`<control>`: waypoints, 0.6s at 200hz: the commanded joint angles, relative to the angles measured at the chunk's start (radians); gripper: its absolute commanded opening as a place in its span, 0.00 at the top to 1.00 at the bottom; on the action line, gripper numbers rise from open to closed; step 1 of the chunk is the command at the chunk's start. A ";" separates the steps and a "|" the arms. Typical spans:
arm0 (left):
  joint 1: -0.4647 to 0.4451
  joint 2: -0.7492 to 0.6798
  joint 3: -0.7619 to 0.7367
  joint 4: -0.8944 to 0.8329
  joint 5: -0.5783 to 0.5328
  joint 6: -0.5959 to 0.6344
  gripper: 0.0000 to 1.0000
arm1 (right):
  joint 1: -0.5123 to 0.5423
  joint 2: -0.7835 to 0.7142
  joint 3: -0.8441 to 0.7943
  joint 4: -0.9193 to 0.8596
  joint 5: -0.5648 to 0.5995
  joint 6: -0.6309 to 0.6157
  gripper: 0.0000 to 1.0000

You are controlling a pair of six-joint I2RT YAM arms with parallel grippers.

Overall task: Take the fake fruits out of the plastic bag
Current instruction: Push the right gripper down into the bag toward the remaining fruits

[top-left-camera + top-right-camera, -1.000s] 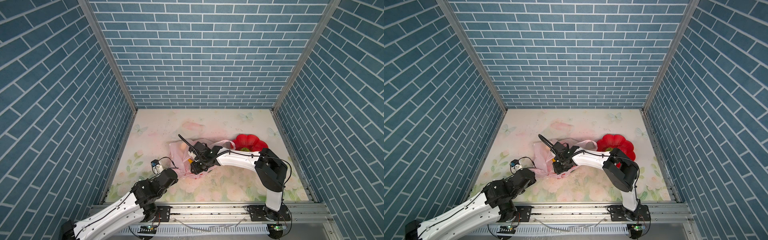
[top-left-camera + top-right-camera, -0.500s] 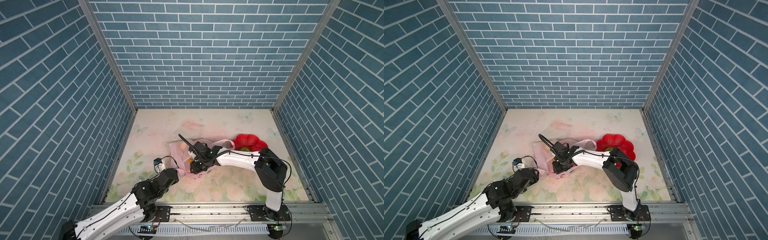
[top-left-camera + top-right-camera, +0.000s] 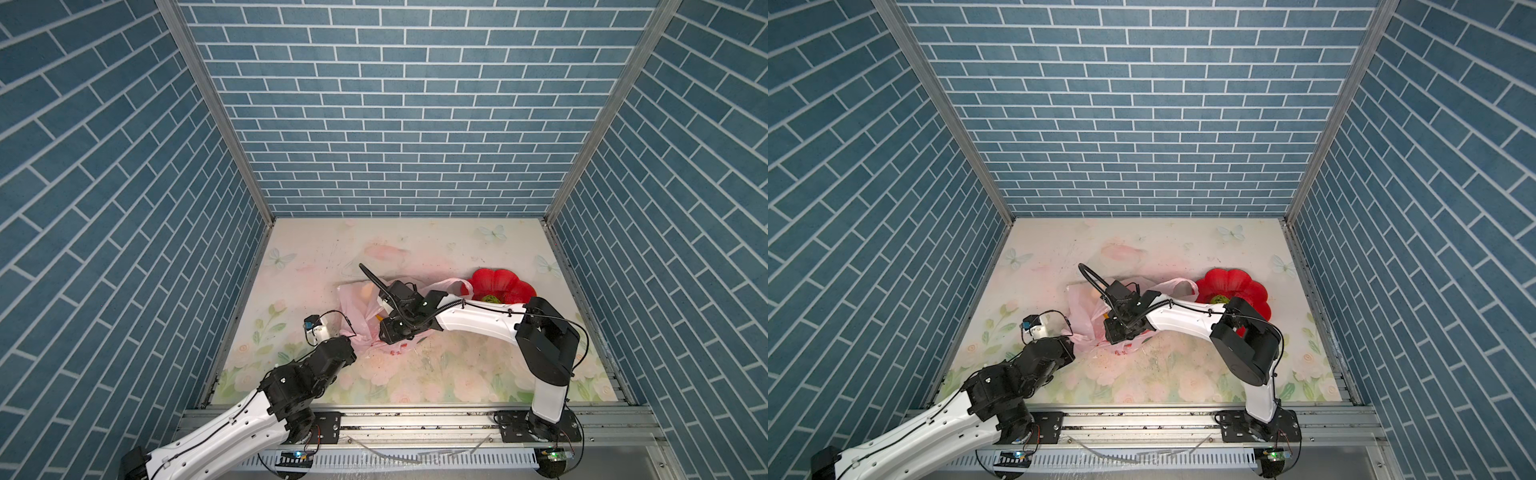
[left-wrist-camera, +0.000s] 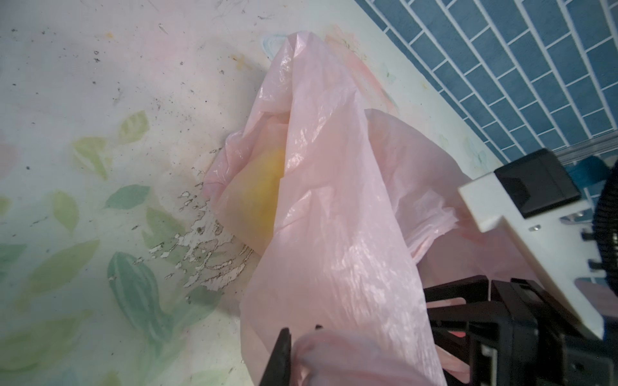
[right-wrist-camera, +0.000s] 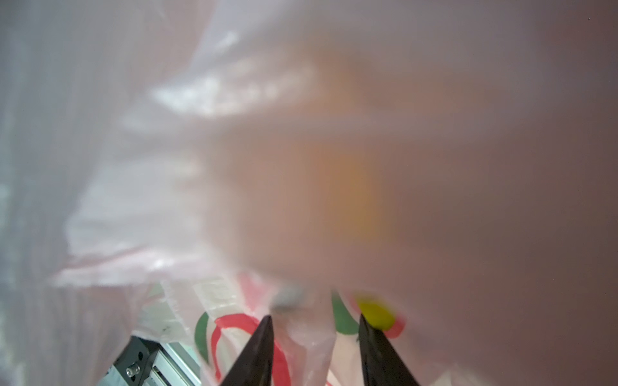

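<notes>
Crumpled on the bench [image 3: 457, 374], just beside the red plate [image 3: 505, 282]: the plastic bag [image 3: 357, 309], pale pink and translucent, one loop handle [image 3: 451, 284] reaching to the plate's rim in both top views.

On the plate itself, already out of the bag: a bumpy green ball [image 3: 490, 298].

Still inside the bag, on its side away from the plate: an orange-beige lump [image 3: 365, 291] showing through the film in a top view. In the left wrist view a yellow shape [image 4: 261, 180] glowing through the pink, too veiled to name for sure.

Left end effector [image 3: 354, 338] at the bag's edge farthest from the plate, clenched on a bunch of the film. Only one dark finger [image 4: 281, 351] seen in the left wrist view, with the film gathered against it and drawn taut away from it.

Right end effector [image 5: 316, 334] reaching over from the plate side and down into the middle of the bag, hidden from above under its own wrist. In the right wrist view two dark fingertips standing apart, released, with a loose fold of film between them. Just past one fingertip a yellow spot [image 5: 374, 314] against the red-and-green print [image 5: 234, 327] — fruit or print, impossible to tell. Beyond that, only a blurred orange glow behind pink film.
</notes>
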 commanded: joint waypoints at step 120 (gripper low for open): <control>-0.004 -0.131 0.050 -0.141 -0.018 -0.007 0.86 | -0.004 0.016 0.097 -0.003 0.285 0.103 0.47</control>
